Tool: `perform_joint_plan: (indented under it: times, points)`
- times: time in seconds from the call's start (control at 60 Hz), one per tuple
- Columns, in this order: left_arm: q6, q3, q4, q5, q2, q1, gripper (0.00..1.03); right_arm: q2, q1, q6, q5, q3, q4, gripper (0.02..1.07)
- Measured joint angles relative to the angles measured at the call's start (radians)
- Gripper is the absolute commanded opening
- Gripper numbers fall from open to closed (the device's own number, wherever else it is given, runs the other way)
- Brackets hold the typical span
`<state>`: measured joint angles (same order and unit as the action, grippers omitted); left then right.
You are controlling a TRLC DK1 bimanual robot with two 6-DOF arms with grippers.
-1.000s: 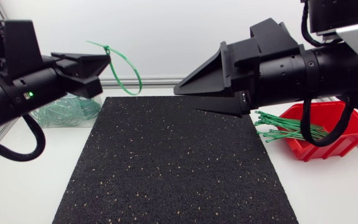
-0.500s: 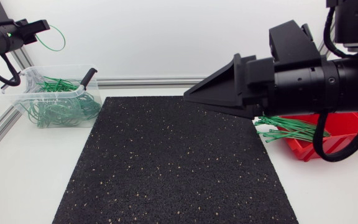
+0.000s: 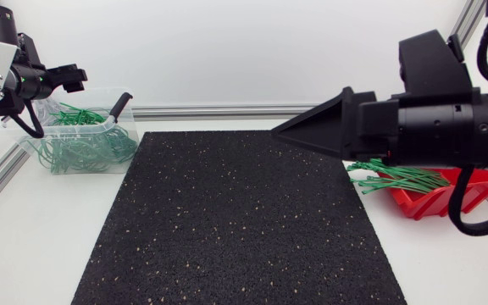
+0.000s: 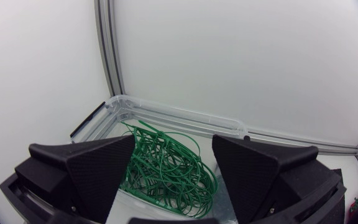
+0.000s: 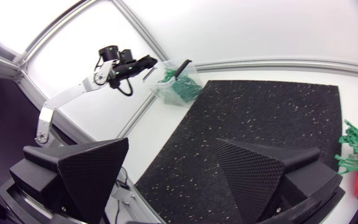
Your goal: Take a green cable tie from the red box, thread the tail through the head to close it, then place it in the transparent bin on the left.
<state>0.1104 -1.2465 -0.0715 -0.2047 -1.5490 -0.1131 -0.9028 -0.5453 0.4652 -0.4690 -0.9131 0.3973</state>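
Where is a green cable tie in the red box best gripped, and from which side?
Likely the tie ends that stick out over the red box's rim toward the mat: they lie free there. Come from the mat side, from above.

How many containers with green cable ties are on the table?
2: the transparent bin at the far left, and the red box at the right, partly hidden behind the right arm.

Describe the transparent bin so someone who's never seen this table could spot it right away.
Find the black speckled mat in the table's middle; the transparent bin sits just off its far left corner. Unlike the red box on the right with straight ties, it is clear plastic holding looped green cable ties.
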Motion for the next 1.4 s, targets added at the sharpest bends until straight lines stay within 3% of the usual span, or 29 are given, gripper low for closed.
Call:
perform_joint_plan:
  times: [0.25, 0.55, 0.95, 1.4]
  points:
    - [-0.027, 0.169, 0.01, -0.004, 0.179, 0.013, 1.0, 0.062, 0.146, -0.193, 0.183, 0.058, 0.003, 1.03]
    - [-0.063, 0.425, 0.119, 0.013, 0.392, 0.023, 1.0, 0.174, 0.31, -0.37, 0.292, 0.192, -0.021, 1.03]
    - [-0.082, 0.697, 0.197, 0.052, 0.663, 0.064, 1.0, 0.393, 0.444, -0.515, 0.371, 0.395, -0.1, 1.03]
    - [-0.097, 0.922, 0.211, 0.131, 1.022, 0.089, 1.0, 0.622, 0.489, -0.518, 0.415, 0.62, -0.227, 1.03]
